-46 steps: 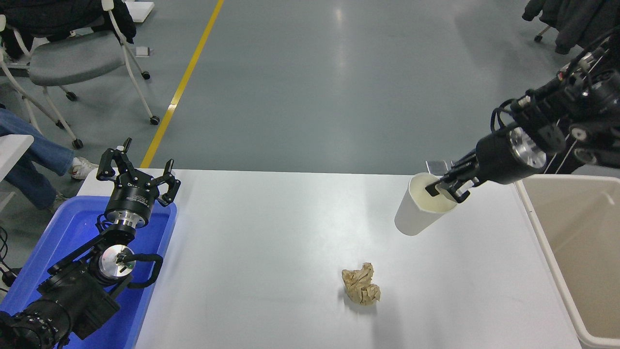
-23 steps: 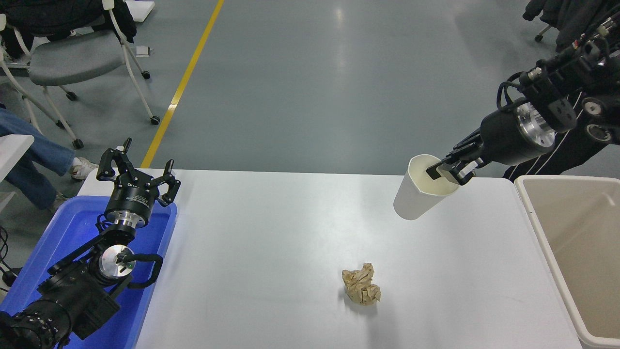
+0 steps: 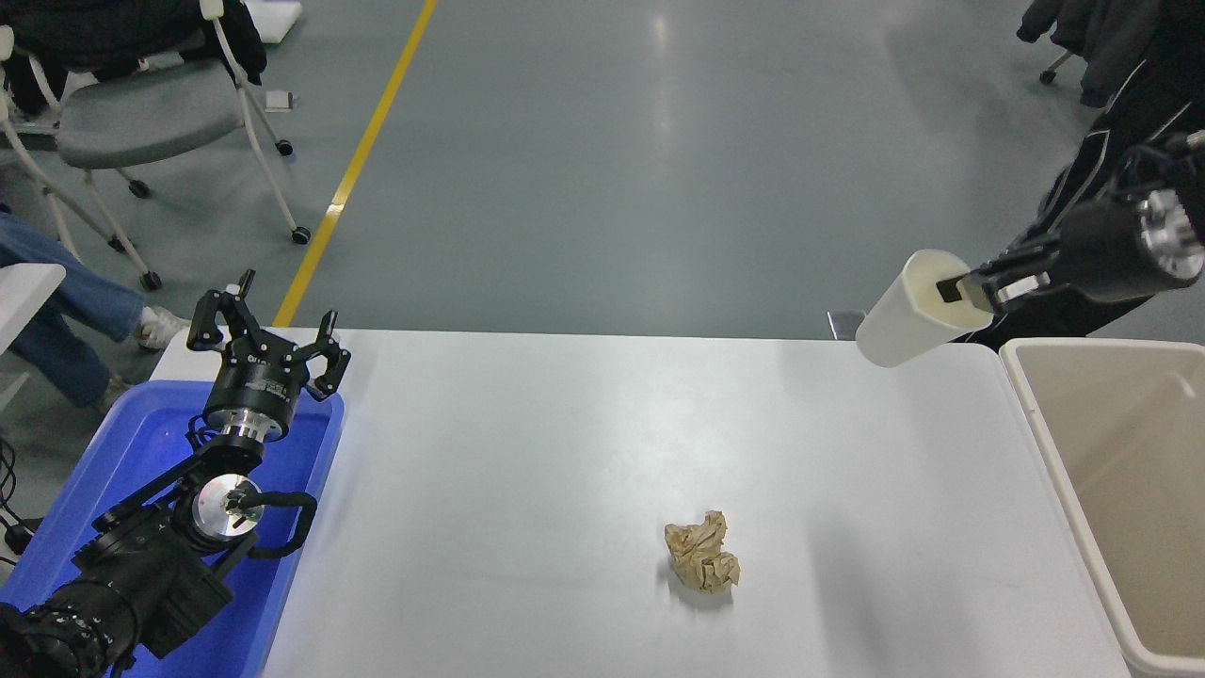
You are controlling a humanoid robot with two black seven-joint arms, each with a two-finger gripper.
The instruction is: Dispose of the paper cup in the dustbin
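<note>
**Paper cup held in the air beside the dustbin**

Reference landmark: the dustbin [image 3: 1111, 490], a large beige rectangular bin with a rounded rim, standing against the right end of the white table [image 3: 565, 471].

1. Right gripper [image 3: 974, 287]. The right arm enters from the right edge of the head view, above the dustbin's far rim. Its fingers are clamped on the rim of the paper cup [image 3: 908, 311], with one finger inside the mouth and the other against the outer wall.

2. Paper cup. The cup is clear of the table surface and tilted far over: its open mouth faces up and right toward the gripper, and its closed base points down and left. It hangs just left of the dustbin's far left corner, over the far right edge of the table. It is not over the bin opening. The cream inside is visible at the mouth.

3. Dustbin. The opening faces upward. The part of the interior in view shows smooth walls.

4. Crumpled tan paper ball [image 3: 702, 563]. It lies on the table, well to the left of the dustbin and nearer the camera than the cup.

5. Left gripper [image 3: 266, 344]. The left arm is parked at the end of the table opposite the dustbin, above a bright blue tub [image 3: 113, 471]. Its fingers are spread apart and grasp nothing.

6. Surroundings. Beyond the table, on the side away from the dustbin, are a wheeled chair [image 3: 141, 113] and a seated person's leg [image 3: 66, 301]. A yellow line [image 3: 362, 155] runs across the grey floor.
</note>
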